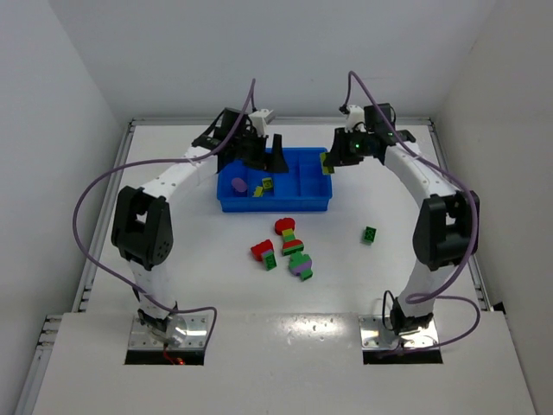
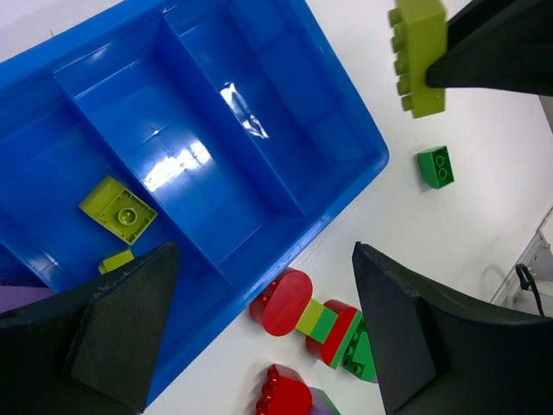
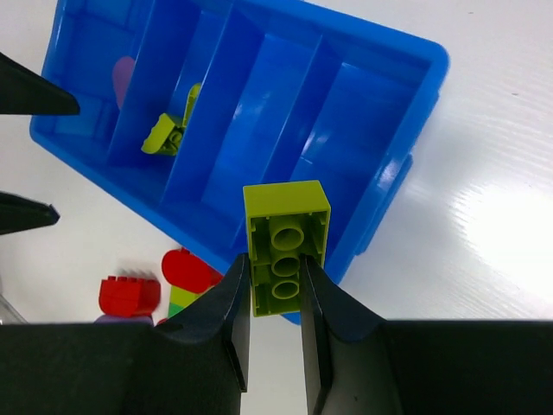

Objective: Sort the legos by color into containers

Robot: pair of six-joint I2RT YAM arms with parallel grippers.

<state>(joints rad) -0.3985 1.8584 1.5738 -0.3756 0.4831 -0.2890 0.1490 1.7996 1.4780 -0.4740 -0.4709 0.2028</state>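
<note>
Surface: one, white; you see both arms rising from its bottom edge in the top view.
Tray: one, blue, with four compartments, at upper centre of the top view.
Left jaws: released, spread wide with nothing between them, hanging over the tray's left half and hiding part of it from you.
Right jaws: clenched on one yellow-green brick, at the tray's right end.
Mixed stacks: red, green, yellow-green and purple, clustered at centre frame below the tray; you cannot count them exactly.
In tray: three pieces. One purple piece lies in the leftmost compartment, two yellow-green pieces in the next.
Green brick: one, alone, right of the cluster.
</note>
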